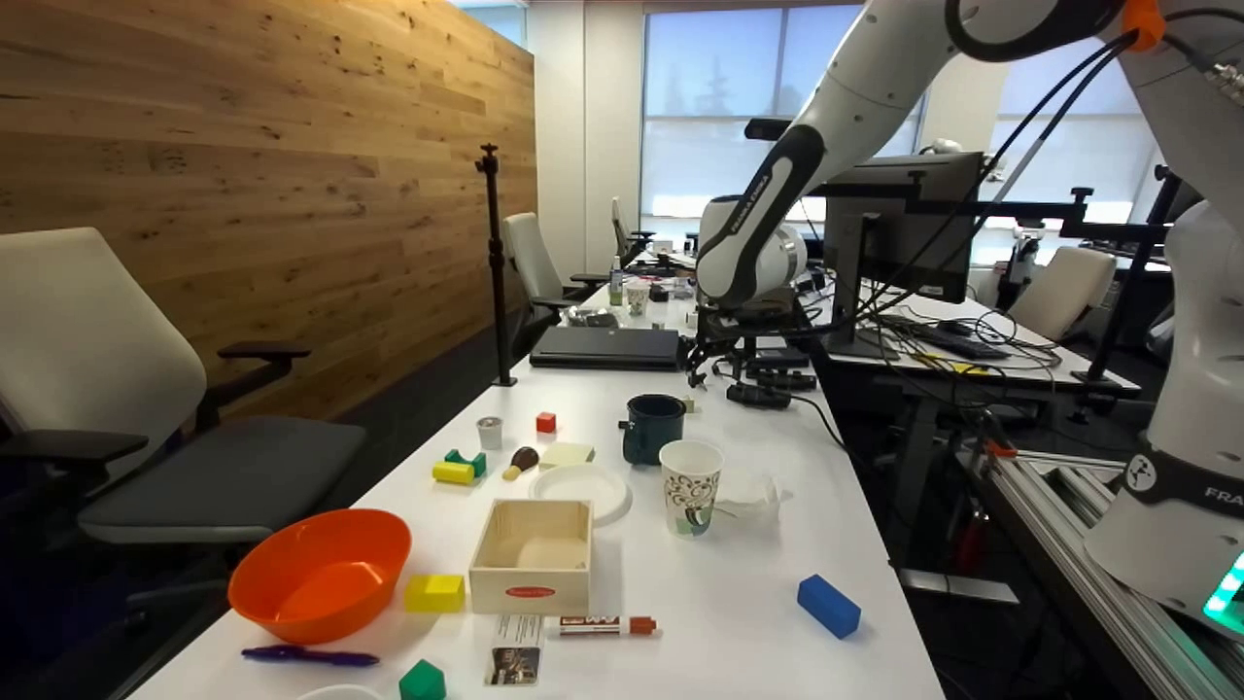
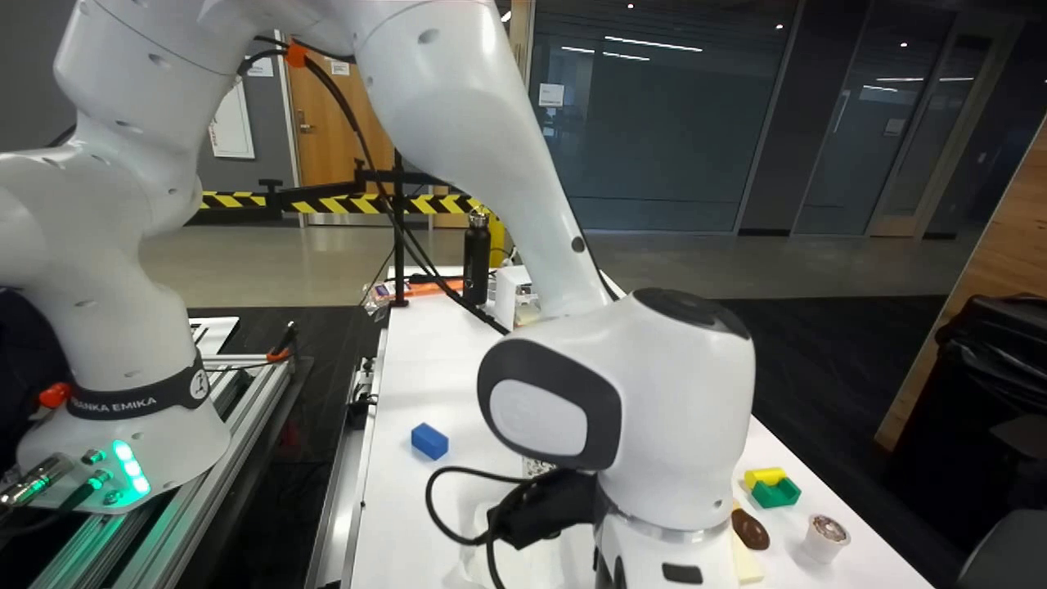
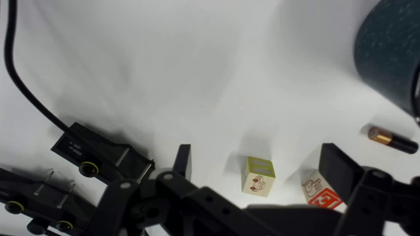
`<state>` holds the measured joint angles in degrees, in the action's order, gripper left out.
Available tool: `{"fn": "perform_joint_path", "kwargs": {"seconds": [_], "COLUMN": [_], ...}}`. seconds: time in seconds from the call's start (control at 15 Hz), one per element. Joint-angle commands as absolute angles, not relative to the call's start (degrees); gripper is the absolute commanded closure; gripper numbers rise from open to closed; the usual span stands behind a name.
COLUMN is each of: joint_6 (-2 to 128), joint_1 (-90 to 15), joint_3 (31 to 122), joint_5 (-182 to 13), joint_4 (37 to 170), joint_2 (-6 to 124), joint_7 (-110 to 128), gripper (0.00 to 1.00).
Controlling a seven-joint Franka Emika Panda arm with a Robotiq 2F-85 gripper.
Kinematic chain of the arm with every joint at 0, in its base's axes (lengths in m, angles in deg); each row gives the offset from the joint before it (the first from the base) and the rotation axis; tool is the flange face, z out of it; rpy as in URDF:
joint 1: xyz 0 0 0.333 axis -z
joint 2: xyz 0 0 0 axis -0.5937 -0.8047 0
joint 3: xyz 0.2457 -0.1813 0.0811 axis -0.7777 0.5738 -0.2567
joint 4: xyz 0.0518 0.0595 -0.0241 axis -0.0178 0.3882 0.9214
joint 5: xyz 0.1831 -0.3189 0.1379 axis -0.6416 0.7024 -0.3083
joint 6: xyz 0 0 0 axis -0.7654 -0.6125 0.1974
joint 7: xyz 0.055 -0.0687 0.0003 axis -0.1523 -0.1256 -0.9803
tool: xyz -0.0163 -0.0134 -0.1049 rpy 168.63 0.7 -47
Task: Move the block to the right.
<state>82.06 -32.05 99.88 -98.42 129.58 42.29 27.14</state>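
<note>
The tool (image 3: pixel 257 160) has its fingers spread wide above the table (image 3: pixel 197 82). In the wrist view, the wooden picture block (image 3: pixel 258 182) sits on this table and appears between the fingers, with the red-lettered block (image 3: pixel 318 191) near it, partly hidden by one finger. In both exterior views, the blue block (image 1: pixel 829 607) lies near the table's edge

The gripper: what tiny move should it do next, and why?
Maybe the gripper should ease down with its jaws open: in the wrist view, the green-edged block shows between its spread fingers, ungripped. One finger partly hides the red-lettered block, so slowly seems wise.
</note>
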Motion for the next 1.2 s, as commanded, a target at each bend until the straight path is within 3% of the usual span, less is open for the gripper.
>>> {"fn": "perform_joint_path", "kwargs": {"seconds": [0.0,1.13], "joint_6": [73.2,52.7], "joint_1": [-34.2,-28.5], "joint_3": [100.8,86.9], "joint_5": [-90.6,-84.6], "joint_4": [132.7,137.0], "joint_2": [50.0,70.7], "joint_7": [29.1,7.8], "gripper": [0.00,0.00]}}
